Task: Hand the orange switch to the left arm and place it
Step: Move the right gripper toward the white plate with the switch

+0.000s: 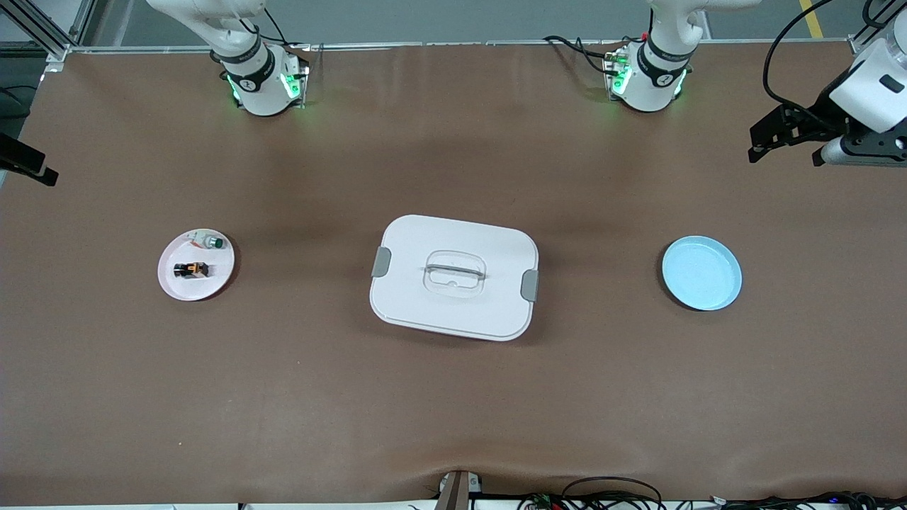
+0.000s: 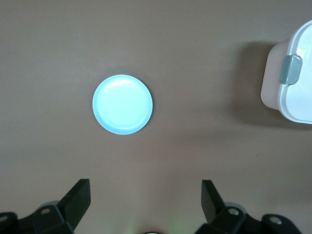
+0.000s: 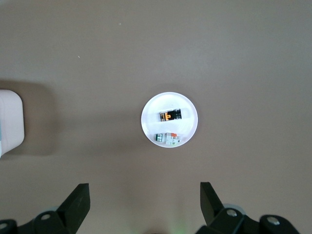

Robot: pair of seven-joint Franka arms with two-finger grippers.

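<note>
Nothing of the transfer looked done yet: the orange switch (image 1: 191, 269) lay on the white plate (image 1: 173, 285) toward the right arm's end of the desk, beside a small silver part with a green cap (image 1: 212, 242), with the right gripper (image 3: 145, 197) high over that plate, fingers spread and empty. The box (image 1: 453, 276) sat mid-desk between that plate and the empty blue plate (image 1: 701, 273), over which the left gripper (image 2: 146, 197) hung equally spread. In the front view the right gripper was cut off at the frame's edge, and the switch's detail was too small to read.

Brown table (image 1: 453, 397): white plate (image 1: 170, 285), box (image 1: 453, 315), blue plate (image 1: 701, 273)
</note>
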